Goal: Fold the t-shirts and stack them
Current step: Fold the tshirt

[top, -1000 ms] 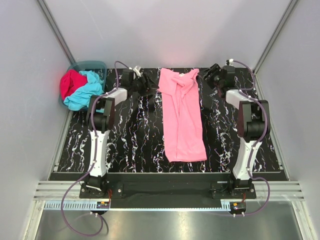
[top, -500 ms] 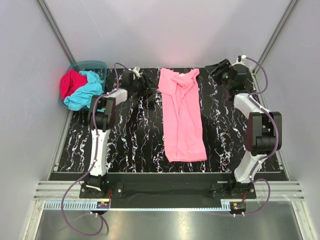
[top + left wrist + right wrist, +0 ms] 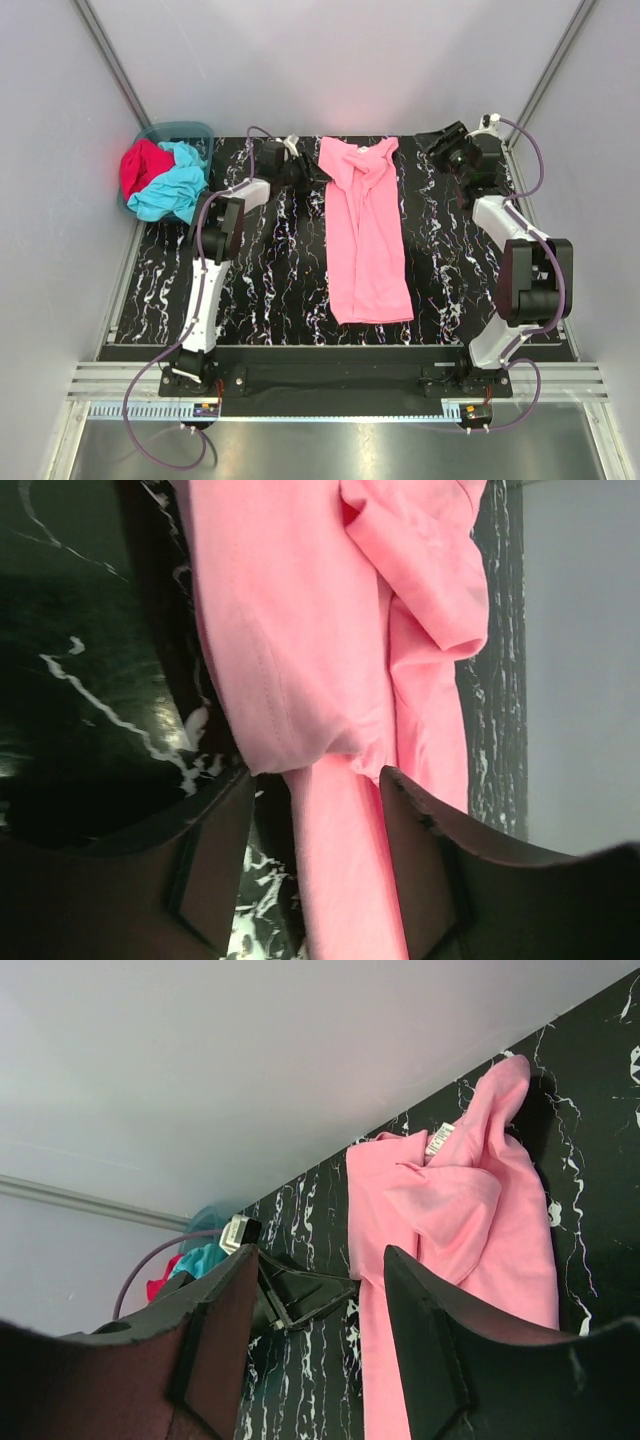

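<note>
The light pink t-shirt (image 3: 368, 240) lies as a long narrow strip down the middle of the table, its bunched collar end at the back. In the right wrist view its white neck label (image 3: 439, 1139) shows. My left gripper (image 3: 312, 172) sits low at the shirt's upper left edge. Its jaws stand apart, with the pink t-shirt's (image 3: 290, 630) edge running between the fingers (image 3: 215, 860). My right gripper (image 3: 432, 150) hovers open and empty at the back right, clear of the shirt. The turquoise t-shirt (image 3: 175, 190) and the red t-shirt (image 3: 140, 168) are heaped in the basket.
A teal plastic basket (image 3: 170, 130) stands at the back left corner, on the black marbled table (image 3: 270, 280). Grey walls close in the back and both sides. From the right wrist view, the left gripper's dark body (image 3: 300, 1295) is visible beside the pink shirt (image 3: 440, 1200).
My left gripper slid right until its fingers reached the pink shirt's left edge, and its jaws narrowed. The right arm swung back and to the right, away from the shirt.
</note>
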You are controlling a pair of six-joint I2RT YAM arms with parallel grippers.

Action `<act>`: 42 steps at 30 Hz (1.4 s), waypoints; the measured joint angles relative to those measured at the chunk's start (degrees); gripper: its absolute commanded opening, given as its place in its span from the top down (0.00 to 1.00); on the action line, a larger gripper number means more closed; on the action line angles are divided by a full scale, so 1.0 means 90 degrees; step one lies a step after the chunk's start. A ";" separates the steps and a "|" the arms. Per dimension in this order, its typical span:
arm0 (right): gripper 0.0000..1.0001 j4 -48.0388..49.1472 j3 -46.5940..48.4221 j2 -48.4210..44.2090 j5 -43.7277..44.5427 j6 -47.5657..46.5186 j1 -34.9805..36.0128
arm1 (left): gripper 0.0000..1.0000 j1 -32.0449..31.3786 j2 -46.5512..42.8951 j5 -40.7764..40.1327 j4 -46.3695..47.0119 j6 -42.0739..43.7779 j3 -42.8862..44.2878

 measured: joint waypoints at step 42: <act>0.44 0.0296 -0.0554 -0.0311 -0.0066 0.0192 -0.0219 | 0.39 0.0121 -0.0865 -0.0430 -0.0430 0.0515 -0.1025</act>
